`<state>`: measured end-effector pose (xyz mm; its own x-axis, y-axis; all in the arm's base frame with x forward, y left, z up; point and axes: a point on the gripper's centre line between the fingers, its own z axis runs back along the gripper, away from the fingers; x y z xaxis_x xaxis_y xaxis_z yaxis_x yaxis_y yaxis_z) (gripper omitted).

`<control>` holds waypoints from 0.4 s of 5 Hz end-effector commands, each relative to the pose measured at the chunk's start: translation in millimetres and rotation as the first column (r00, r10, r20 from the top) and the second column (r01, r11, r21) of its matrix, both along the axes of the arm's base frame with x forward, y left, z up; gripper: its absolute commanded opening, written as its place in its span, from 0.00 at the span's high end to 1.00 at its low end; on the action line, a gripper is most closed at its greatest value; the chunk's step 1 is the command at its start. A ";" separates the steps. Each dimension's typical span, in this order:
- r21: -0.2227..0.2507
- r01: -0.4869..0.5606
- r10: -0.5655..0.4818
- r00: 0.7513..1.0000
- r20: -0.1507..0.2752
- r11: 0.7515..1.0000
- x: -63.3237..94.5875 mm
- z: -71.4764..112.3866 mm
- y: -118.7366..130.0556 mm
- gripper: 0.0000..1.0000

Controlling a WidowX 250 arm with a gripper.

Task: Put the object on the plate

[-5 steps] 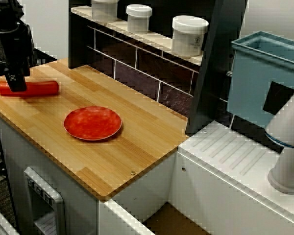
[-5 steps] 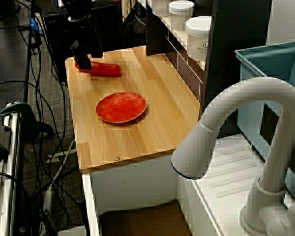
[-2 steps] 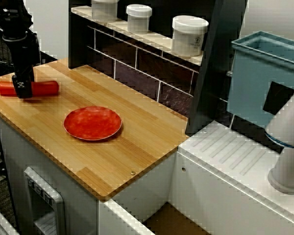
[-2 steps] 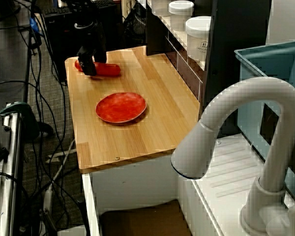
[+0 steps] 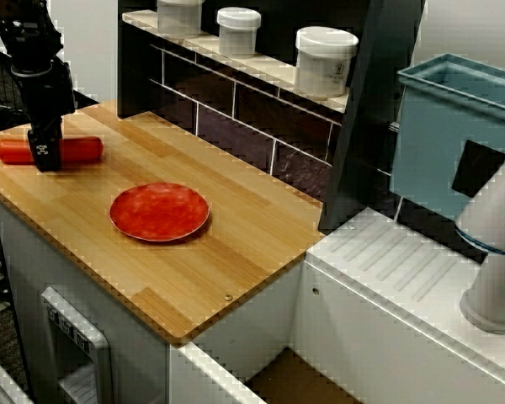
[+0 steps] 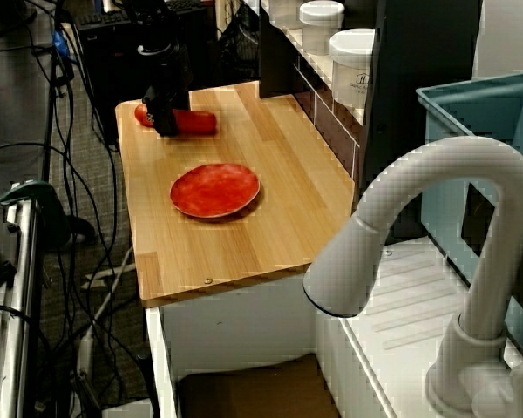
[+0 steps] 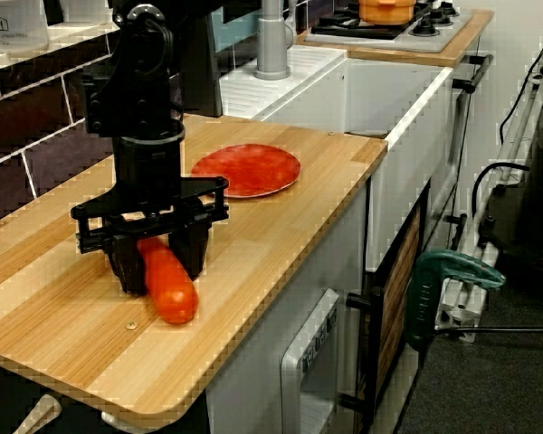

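Glossy red object (image 7: 166, 281) (rounded ends) lies between tool (image 7: 157, 263) fingers.

Evenly and fairly brightly lit from overhead. Soft, short shadows under the plate (image 5: 159, 211) and beside the gripper (image 7: 156, 262). Mild sheen on the wooden counter (image 5: 236, 244). Jagged, blocky edges throughout; white faucet (image 6: 418, 226) close and soft. Floor areas dimmer.
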<state>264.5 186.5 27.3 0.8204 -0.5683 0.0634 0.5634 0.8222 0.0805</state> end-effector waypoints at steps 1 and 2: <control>-0.029 0.092 -0.090 0.995 0.048 0.995 6.7 56.7 -20.9 1.00; -0.025 0.159 -0.157 0.985 0.069 0.987 7.8 75.5 -53.0 1.00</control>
<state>274.4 132.9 84.6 0.7244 -0.6800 0.1133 0.6803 0.7317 0.0425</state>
